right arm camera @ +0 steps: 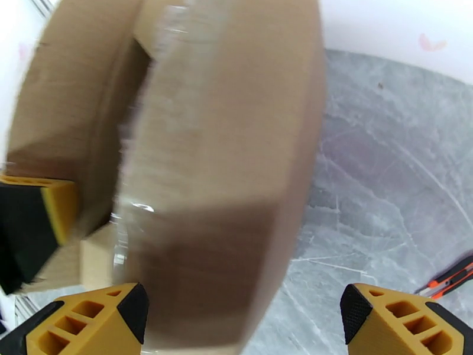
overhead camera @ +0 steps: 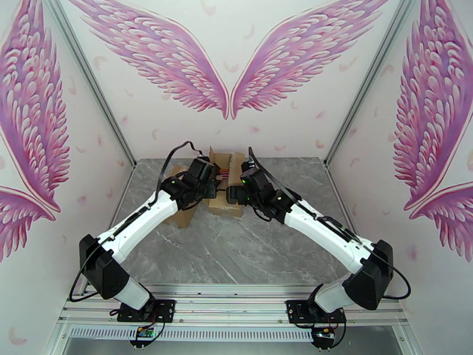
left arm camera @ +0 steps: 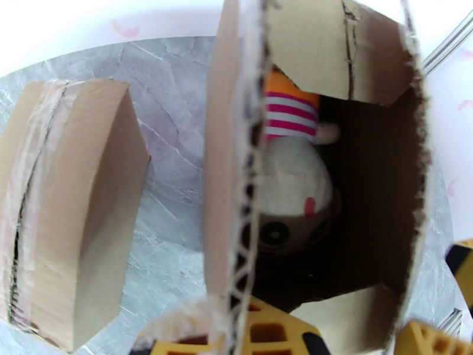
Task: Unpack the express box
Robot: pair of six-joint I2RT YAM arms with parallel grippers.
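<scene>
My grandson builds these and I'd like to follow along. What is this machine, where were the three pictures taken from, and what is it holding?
Two white robot arms are bolted at the near edge of a grey table. The wide picture comes from above and behind them; the other two from a camera on each wrist. Both reach to an open cardboard box. The left claw is shut on one cardboard edge; a plush doll lies inside. The right claw stands open astride a taped flap. A utility knife lies on the table.
</scene>
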